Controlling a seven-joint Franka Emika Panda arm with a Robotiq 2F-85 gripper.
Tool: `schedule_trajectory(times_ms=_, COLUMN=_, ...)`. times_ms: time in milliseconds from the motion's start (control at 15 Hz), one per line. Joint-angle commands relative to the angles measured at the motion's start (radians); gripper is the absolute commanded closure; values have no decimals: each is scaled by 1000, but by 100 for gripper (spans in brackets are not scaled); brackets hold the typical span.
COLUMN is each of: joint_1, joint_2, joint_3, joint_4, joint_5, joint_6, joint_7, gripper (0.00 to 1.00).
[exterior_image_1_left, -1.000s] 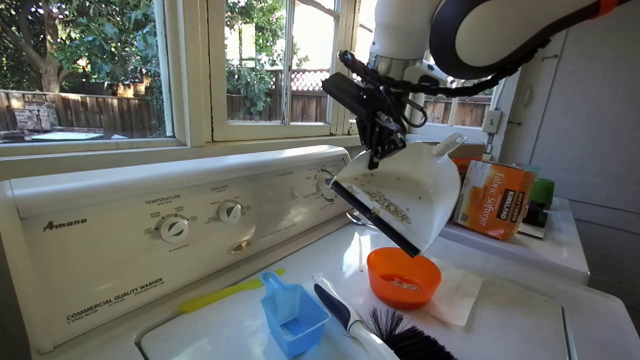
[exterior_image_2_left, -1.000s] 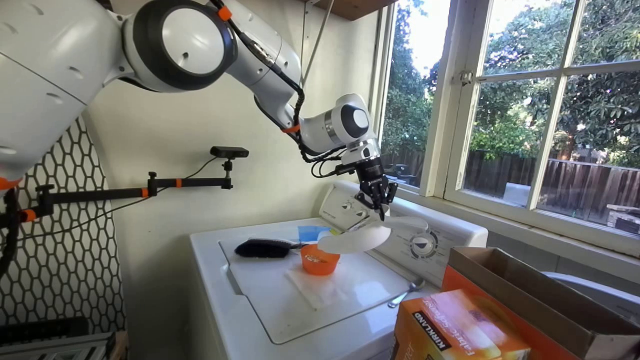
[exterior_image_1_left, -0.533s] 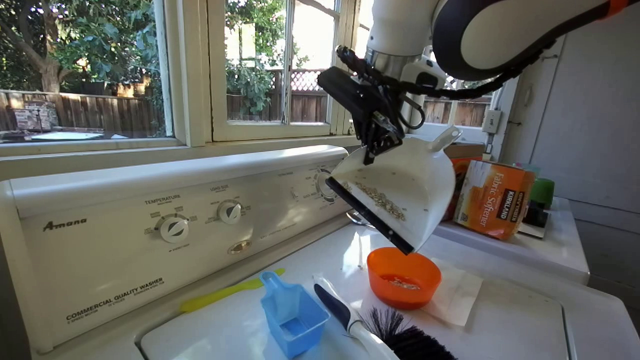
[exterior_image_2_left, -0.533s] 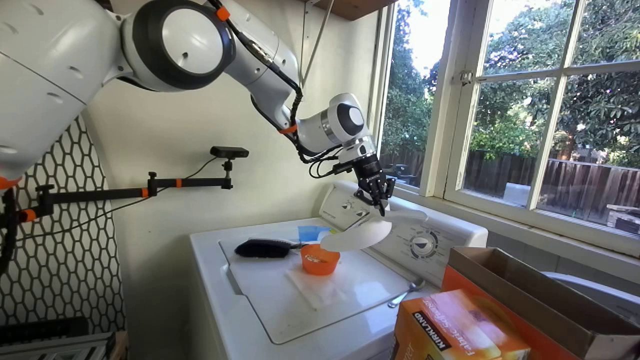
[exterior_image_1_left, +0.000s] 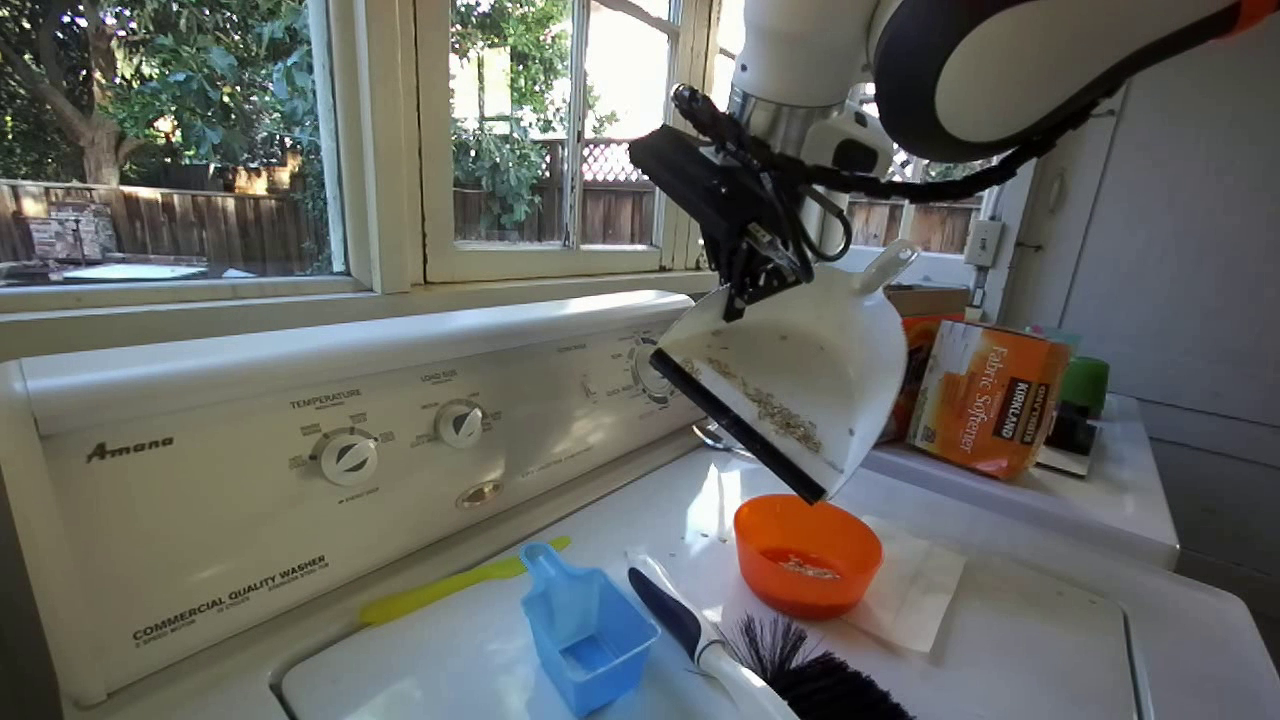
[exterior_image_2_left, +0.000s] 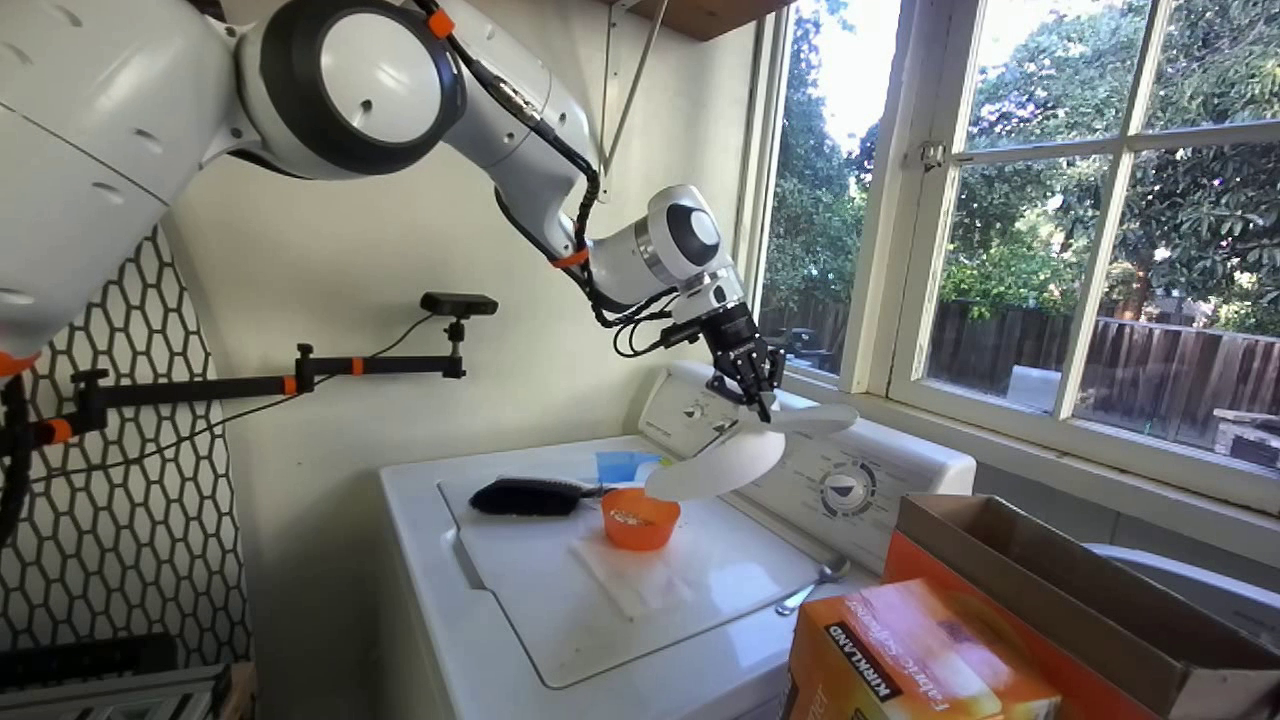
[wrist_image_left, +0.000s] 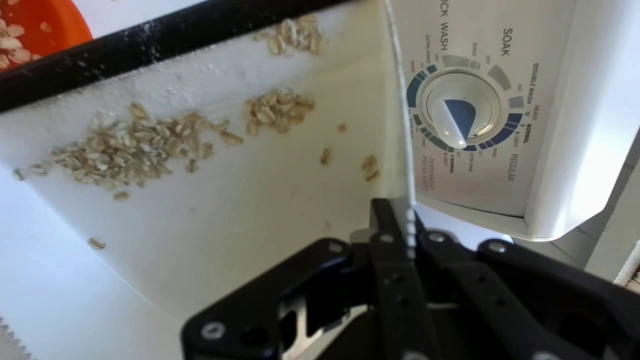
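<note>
white plastic dustpan (exterior_image_1_left: 845, 350): tilted, lower corner near round orange plastic bowl (exterior_image_1_left: 808, 600) | black two-fingered gripper (wrist_image_left: 406, 222): clamped on dustpan's thin side wall (wrist_image_left: 398, 130), presumably an easy pinch | pale oat-like flakes (wrist_image_left: 132, 150): massed near black lip (exterior_image_1_left: 740, 426) (tilt's doing, probably)

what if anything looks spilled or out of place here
A few specks lie on the washer beside the bowl, outside it, so they look spilled. The dustpan is tilted, flakes near its lip.

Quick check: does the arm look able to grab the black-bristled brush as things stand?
Probably not: the fingers are closed on the side of the white dustpan, and rolled oats lie loose in it. The black-bristled brush on the washer lid looks uncovered.
</note>
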Motion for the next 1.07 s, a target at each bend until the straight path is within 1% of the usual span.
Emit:
schedule_trajectory(times_ms=0, joint_1=21, joint_2=-41, joint_3=-15, joint_4=-60, joint_5=-50, joint_6=32, joint_7=48, gripper=99)
schedule_trajectory(times_ms=200, joint_1=27, joint_2=-45, joint_3=-13, joint_4=-60, joint_5=-60, joint_6=22, joint_7=46, gripper=99)
schedule_trajectory(times_ms=267, joint_1=15, joint_2=-42, joint_3=8, joint_4=-53, joint_5=-73, joint_6=10, joint_7=44, gripper=99)
schedule_trajectory(times_ms=467, joint_1=16, joint_2=-43, joint_3=19, joint_4=-54, joint_5=-93, joint_6=0, joint_7=37, gripper=99)
schedule_trajectory(times_ms=1000, joint_1=31, joint_2=-41, joint_3=43, joint_4=-46, joint_5=-157, joint_6=-56, joint_7=30, gripper=99)
